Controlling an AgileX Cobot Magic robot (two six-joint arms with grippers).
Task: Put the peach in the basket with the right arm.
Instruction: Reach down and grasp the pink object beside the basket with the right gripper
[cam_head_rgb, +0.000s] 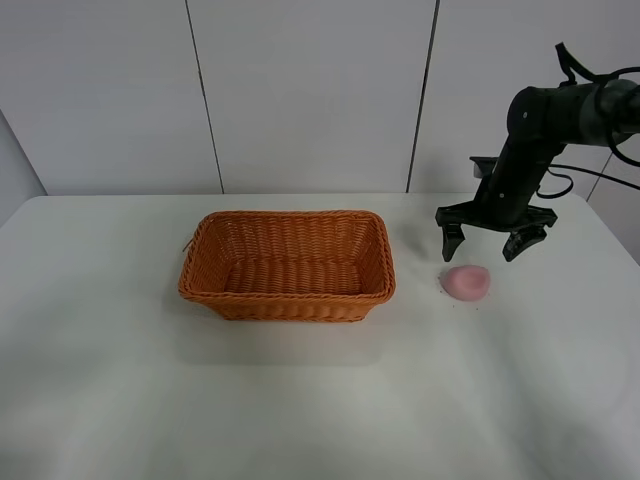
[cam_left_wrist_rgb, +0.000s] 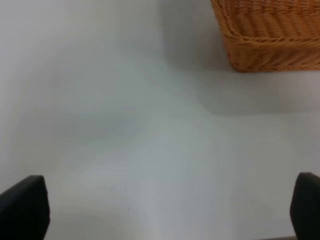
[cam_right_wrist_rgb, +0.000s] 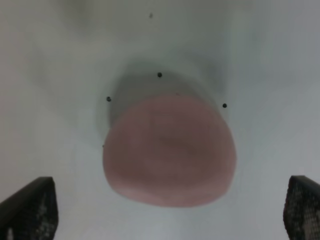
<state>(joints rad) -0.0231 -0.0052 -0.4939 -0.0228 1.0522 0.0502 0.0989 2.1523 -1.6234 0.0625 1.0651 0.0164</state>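
High overview; right wrist over peach (cam_right_wrist_rgb: 169, 150)

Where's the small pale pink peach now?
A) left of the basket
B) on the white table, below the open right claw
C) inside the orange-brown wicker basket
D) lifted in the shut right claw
B: the small pale pink peach lies on the white table, right of the orange-brown wicker basket, below the open right claw, not gripped.

Basket (cam_head_rgb: 290, 303) on counter (cam_head_rgb: 300, 410), centre, slightly left. Peach (cam_head_rgb: 467, 282) on counter, right of basket, near but apart. Right gripper (cam_head_rgb: 482, 250) above and just behind peach, not touching. Right arm (cam_head_rgb: 540, 130) reaches in from far right. Wall (cam_head_rgb: 300, 90) behind counter. Left gripper (cam_left_wrist_rgb: 165, 212) over counter, basket corner nearby.
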